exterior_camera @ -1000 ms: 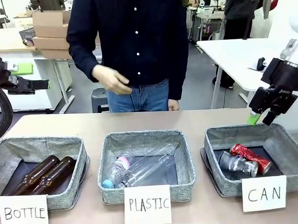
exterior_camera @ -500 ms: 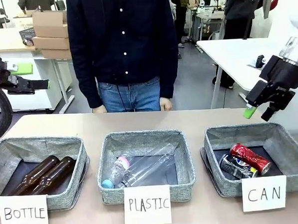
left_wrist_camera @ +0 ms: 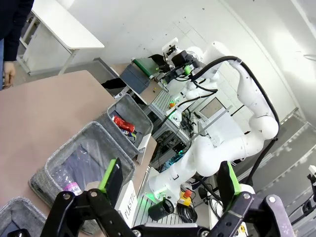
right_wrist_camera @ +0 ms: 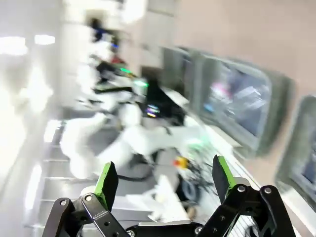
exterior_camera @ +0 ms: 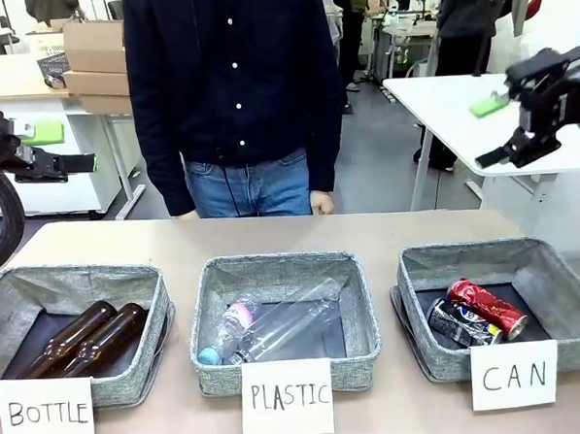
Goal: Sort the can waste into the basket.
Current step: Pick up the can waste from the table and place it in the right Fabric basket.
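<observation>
Cans lying in the basket

Both cans [exterior_camera: 475,316] sitting in the basket [exterior_camera: 412,298], far below the spread, empty right gripper [exterior_camera: 497,128]; light, dented, slippery — grip mid-body.

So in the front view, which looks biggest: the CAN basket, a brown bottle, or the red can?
1. The CAN basket, clearly the largest.
2. A brown bottle, much longer than the can.
3. The red can, the smallest.

All sit about equally near the camera, so the order looks reliable.

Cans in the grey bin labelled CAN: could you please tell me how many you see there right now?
2. The red can lies near the middle of the CAN bin; the dark grey printed can lies against its left side. Others could be hidden behind the near wall.
</observation>
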Robot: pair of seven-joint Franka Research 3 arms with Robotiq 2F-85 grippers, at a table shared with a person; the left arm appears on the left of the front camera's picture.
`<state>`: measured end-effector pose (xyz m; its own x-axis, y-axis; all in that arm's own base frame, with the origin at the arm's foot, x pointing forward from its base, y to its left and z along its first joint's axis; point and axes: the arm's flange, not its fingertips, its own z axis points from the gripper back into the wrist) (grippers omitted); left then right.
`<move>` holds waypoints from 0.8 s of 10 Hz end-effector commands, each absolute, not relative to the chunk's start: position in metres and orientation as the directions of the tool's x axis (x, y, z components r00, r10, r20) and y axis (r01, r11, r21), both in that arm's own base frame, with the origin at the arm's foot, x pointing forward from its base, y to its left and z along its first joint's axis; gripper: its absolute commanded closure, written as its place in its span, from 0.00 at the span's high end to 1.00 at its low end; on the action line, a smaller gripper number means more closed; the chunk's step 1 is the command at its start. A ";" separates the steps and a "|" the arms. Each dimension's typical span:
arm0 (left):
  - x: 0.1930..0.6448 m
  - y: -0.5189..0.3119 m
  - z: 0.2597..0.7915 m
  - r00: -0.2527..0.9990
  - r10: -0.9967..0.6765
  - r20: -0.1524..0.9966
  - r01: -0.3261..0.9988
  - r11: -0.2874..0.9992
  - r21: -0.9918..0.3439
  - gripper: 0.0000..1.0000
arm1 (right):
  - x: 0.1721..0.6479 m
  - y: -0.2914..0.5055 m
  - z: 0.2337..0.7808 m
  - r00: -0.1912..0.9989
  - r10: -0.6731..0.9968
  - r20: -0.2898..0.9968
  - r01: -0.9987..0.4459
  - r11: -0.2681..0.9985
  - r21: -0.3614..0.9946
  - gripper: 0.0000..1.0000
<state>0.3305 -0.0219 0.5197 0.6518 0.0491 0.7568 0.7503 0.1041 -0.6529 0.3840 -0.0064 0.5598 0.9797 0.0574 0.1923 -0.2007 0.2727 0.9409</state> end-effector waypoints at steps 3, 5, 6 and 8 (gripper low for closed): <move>0.329 -0.023 0.524 0.658 0.066 0.750 0.745 0.088 -0.661 1.00 | 0.384 -0.006 0.560 0.980 0.057 0.192 -0.201 0.273 0.941 1.00; 0.329 -0.023 0.524 0.658 0.066 0.750 0.745 0.088 -0.661 1.00 | 0.384 -0.006 0.560 0.980 0.057 0.192 -0.201 0.273 0.941 1.00; 0.329 -0.023 0.524 0.658 0.066 0.750 0.745 0.088 -0.661 1.00 | 0.384 -0.006 0.560 0.980 0.057 0.192 -0.201 0.273 0.941 1.00; 0.329 -0.023 0.524 0.658 0.066 0.750 0.745 0.088 -0.661 1.00 | 0.384 -0.006 0.560 0.980 0.057 0.192 -0.201 0.273 0.941 1.00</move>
<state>0.3306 -0.0219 0.5196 0.6522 0.0491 0.7565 0.7499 0.1041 -0.6533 0.3848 -0.0038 0.5544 0.9778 0.0497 0.2036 -0.2094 0.2727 0.9391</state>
